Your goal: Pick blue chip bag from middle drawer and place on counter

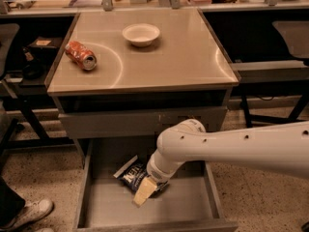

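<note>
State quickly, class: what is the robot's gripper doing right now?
Gripper: in the middle drawer, at the blue chip bag; open or closed cannot be told.

White rounded arm [241, 146], dark dots; seemingly tan gripper [145, 192] in middle drawer [186, 209].

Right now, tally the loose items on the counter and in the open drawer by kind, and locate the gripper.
Bowl: 1, on the counter
Soda can: 1, on the counter
Blue chip bag: 1, in the middle drawer
Total: 3
Gripper: down in the drawer, at the bag
</note>
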Controlling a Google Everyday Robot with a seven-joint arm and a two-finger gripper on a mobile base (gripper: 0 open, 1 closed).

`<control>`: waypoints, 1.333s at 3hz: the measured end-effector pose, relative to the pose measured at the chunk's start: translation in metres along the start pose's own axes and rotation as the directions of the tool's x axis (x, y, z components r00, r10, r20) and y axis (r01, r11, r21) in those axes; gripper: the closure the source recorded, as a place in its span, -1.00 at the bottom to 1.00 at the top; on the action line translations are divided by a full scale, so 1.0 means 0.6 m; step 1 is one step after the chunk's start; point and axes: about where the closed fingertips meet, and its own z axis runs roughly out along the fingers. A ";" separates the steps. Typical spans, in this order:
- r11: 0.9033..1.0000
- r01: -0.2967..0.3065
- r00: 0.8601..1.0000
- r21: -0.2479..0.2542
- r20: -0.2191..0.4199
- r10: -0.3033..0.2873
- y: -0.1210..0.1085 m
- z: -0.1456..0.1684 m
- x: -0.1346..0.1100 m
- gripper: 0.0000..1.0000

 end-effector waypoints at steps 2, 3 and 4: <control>1.000 -0.010 1.000 -0.029 0.004 0.010 0.007 0.032 0.005 -1.00; 0.999 -0.030 0.999 -0.043 0.032 0.032 -0.004 0.099 -0.003 -1.00; 0.997 -0.042 0.995 -0.059 0.084 0.046 -0.021 0.161 -0.025 -1.00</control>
